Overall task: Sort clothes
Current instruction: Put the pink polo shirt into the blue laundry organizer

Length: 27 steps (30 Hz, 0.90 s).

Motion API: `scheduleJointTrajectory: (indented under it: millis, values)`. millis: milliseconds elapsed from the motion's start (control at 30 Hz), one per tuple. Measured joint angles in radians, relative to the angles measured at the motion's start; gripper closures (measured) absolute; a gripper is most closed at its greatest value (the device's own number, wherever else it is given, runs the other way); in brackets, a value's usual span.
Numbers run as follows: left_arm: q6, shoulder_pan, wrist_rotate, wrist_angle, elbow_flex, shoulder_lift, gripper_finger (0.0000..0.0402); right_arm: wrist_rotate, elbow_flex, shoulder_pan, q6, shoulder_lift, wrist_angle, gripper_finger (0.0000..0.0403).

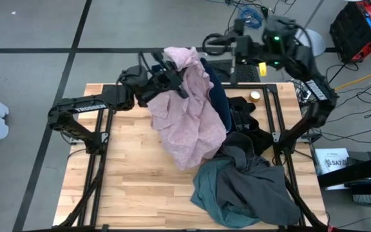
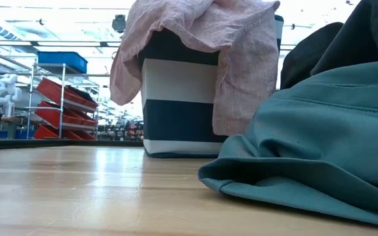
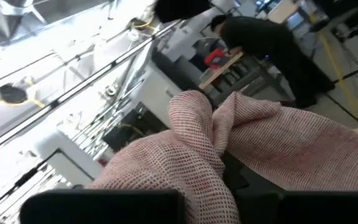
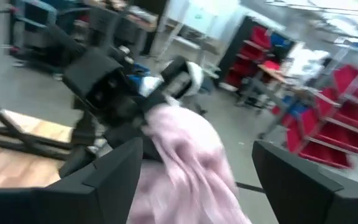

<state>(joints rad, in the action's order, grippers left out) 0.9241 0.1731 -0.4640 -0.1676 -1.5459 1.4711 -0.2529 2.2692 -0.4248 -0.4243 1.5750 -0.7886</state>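
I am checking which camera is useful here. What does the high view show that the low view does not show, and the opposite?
Only the high view shows both arms: the left gripper shut on the pink garment above the bin, and the right gripper open beyond the bin's far side. It also shows black clothes and the whole table.

Only the low view shows the bin's navy and white striped wall, and red shelves in the room behind.

Both show the pink garment draped over the bin and the grey-green garment lying on the table.

Large garment (image 1: 189, 113) draped over the bin (image 2: 176, 111), other clothes (image 1: 250, 183) heaped beside it on the table (image 1: 134, 180).
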Motion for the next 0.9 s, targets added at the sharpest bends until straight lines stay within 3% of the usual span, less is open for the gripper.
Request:
scheduleJointTrajectory:
  millis: [167,500,667,900]
  values:
    - [-0.021,-0.037,-0.014,-0.038,0.0,-0.063,0.0375,0.077,0.0,-0.003,0.017,-0.065,-0.037,0.0119]
    - [-0.106,-0.045,0.012,-0.267,-0.116,-0.153,0.0375,0.075,-0.001,-0.021,0.058,-0.094,-0.136,0.0128]
    - [-0.107,0.016,0.036,-0.409,-0.269,-0.126,0.0375,0.074,-0.001,-0.022,0.065,-0.094,-0.158,0.0128]
    - [-0.244,0.118,0.086,-0.413,-0.57,0.021,0.0375,0.073,-0.001,-0.021,0.064,-0.094,-0.145,0.0129]
